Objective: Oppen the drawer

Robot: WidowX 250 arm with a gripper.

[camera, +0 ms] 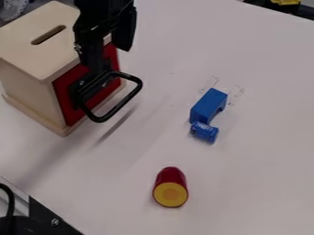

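Gripper open by handle: stiff-looking, maybe slippery; drawer probably light. Best hold: outer bar's middle.

"Where can a hand pass?"
"Between the wooden box and the blue block."
"What blocks?"
"At the box's front, the black handle and the gripper; farther from the box, the red-yellow piece."

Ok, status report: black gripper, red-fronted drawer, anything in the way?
Gripper at looped black handle. Drawer in pale wooden box looks shut. Blue arched block, small blue cylinder out ahead, probably clear.
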